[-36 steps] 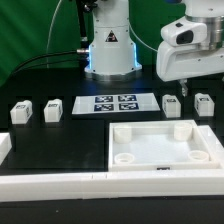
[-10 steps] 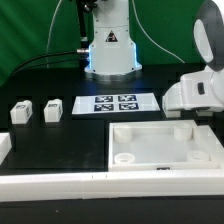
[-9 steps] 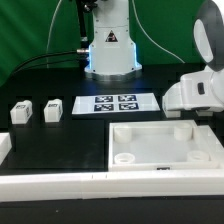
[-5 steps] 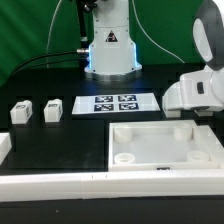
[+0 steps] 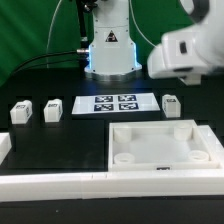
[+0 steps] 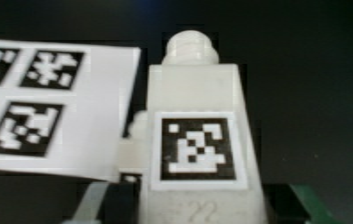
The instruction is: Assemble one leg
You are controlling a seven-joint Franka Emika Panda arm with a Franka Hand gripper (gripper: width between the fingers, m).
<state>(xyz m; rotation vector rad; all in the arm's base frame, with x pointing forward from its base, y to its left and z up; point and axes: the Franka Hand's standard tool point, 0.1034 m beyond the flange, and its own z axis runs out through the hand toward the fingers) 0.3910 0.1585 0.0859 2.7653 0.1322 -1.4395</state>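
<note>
**Exterior view.** The white end housing (image 5: 186,50) of my arm hangs, blurred, above the far part of the black surface (image 5: 60,140), on the exterior view's right. What lies beneath the housing cannot be made out in this view.

**Wrist view.** The leg (image 6: 194,110) fills the centre of the frame. It is a white stubby post with a rounded peg at its far end. It carries 1 square black-and-white marker tag (image 6: 196,150) on the face turned toward the camera. My fingers (image 6: 102,205) show only as slivers on either side of the leg's near end, and they are pinching the leg between them. The leg points away from the camera, with the dark surface behind it. Beside it, flat on the surface, lies the marker board (image 6: 31,95), with parts of 4 of its tags in frame.

**Remaining parts, exterior view.**
- The marker board lies in front of the robot base (image 5: 110,50).
- A 2nd leg (image 5: 171,104) stands on the surface just beside the end of the board on the exterior view's right.
- A 3rd leg (image 5: 52,109) stands near the board's other end.
- A 4th leg (image 5: 20,113) stands further toward the exterior view's left.
- The white tray (image 5: 160,124) lies nearer the camera than the board, with round sockets at its corners.
- A long white bar (image 5: 60,182) runs along the near edge of the surface.
</note>
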